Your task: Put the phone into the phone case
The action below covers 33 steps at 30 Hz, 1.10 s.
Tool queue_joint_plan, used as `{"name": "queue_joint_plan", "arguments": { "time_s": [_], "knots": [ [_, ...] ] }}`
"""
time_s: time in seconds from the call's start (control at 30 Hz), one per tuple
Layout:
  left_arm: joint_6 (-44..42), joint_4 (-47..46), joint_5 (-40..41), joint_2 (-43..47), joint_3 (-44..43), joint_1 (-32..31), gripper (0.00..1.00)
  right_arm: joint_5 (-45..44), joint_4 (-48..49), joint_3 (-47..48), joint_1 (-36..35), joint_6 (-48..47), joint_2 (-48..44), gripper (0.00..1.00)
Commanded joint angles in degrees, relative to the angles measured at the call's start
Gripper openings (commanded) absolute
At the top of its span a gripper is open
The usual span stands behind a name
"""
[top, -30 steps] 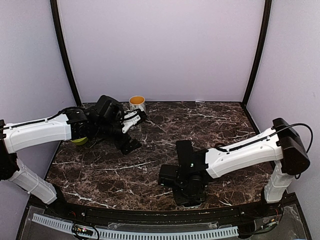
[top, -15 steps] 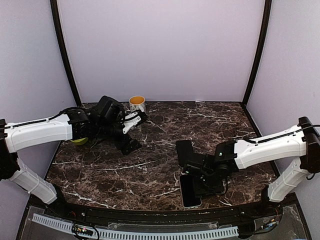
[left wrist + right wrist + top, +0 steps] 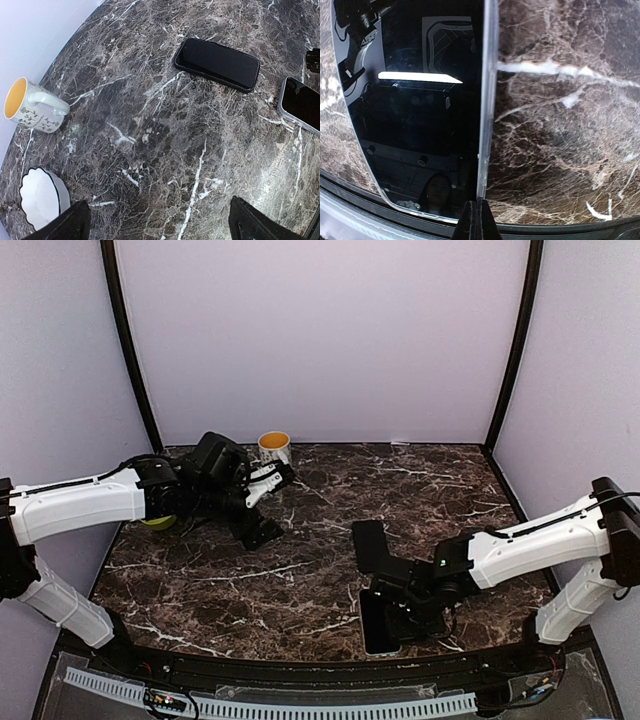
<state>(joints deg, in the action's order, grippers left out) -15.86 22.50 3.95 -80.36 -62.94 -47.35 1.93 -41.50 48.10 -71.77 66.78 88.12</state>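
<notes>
The phone lies screen up near the table's front edge, bare, its own silver frame running round it. In the top view the phone lies just left of my right gripper. My right gripper is shut, its tips together at the phone's right rim by the near corner, with nothing visible between them. My left gripper hangs open at the back left, far from the phone. In the left wrist view that gripper is empty and the phone shows at the right edge.
The black phone case lies empty mid-table, just behind the phone. A white mug with a yellow inside stands at the back. A white bowl sits near it. A yellow-green object is under the left arm.
My right arm drew back to the right, uncovering the phone, then settled beside it. Its gripper opened and shut again. The left arm stayed still.
</notes>
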Motion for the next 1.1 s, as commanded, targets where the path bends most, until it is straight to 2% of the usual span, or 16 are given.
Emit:
{"name": "queue_joint_plan", "arguments": {
  "time_s": [0.0,0.1,0.17,0.3,0.37,0.47,0.5,0.9,1.07],
  "knots": [
    [-0.75,0.61,0.36,0.21,0.62,0.25,0.99,1.14,0.81,-2.74,-2.17,-0.77,6.74,0.00],
    [-0.75,0.61,0.20,0.12,0.60,0.32,0.99,-0.52,-3.38,-0.96,-2.30,-1.46,9.06,0.00],
    [-0.75,0.57,0.19,0.04,0.65,0.29,0.99,-3.22,-7.26,2.49,-2.27,-2.32,9.83,0.04],
    [-0.75,0.68,0.11,-0.20,0.61,0.27,0.99,-10.97,-17.80,13.97,-2.23,-3.72,11.11,0.26],
    [-0.75,0.70,0.22,-0.19,0.58,0.27,0.99,-13.72,-20.69,19.22,-2.24,-4.26,12.50,0.44],
    [-0.88,0.71,0.39,-0.16,0.63,0.25,0.99,-13.42,-18.17,22.58,-2.17,-4.34,12.83,0.94],
    [-0.91,0.71,0.41,-0.16,0.67,0.24,0.99,-12.73,-16.71,22.54,-1.96,-4.09,12.73,0.98],
    [-1.05,0.92,0.93,-0.52,0.67,0.30,0.99,-5.24,-3.44,15.04,-0.20,1.51,12.66,0.98],
    [-1.04,0.96,0.80,-0.59,0.63,0.37,0.99,-5.52,-4.38,12.63,-0.21,2.25,13.56,0.99]
  ]
}}
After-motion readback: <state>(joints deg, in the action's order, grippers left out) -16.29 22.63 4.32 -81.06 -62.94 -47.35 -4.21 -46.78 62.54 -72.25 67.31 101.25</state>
